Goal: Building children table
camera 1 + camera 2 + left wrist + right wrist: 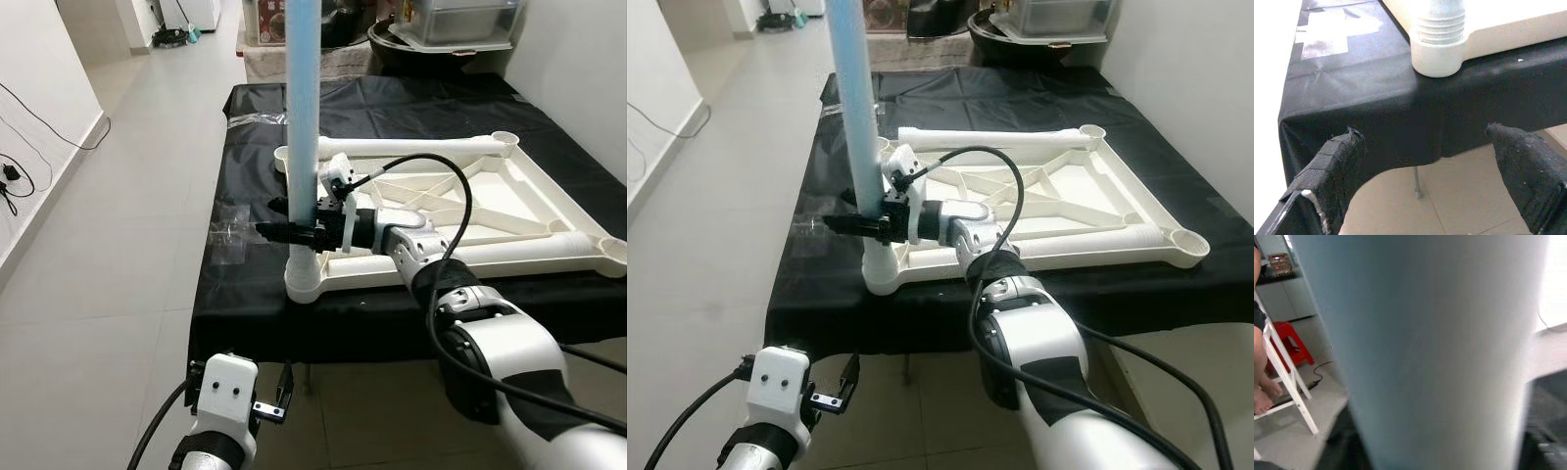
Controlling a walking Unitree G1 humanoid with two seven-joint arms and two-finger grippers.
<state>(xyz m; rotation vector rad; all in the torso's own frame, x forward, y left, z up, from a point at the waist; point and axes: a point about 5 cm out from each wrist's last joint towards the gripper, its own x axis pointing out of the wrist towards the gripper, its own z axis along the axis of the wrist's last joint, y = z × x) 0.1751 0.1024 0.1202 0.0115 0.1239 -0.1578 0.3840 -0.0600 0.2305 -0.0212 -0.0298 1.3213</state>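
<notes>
The tall pale-blue plastic table leg (302,108) is cut off by the head views' top edge; up close it blurs; the right gripper's black fingertips (277,232) sit partly hidden behind it.

Right tool (294,233) clamps upright blue leg (302,108) in tabletop (509,211) corner socket.

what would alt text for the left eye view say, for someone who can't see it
The right gripper is closed around a light blue table leg standing upright in the near-left corner socket of an upturned white table top on a black-covered table. The left gripper hangs low, below the table's near edge.
</notes>
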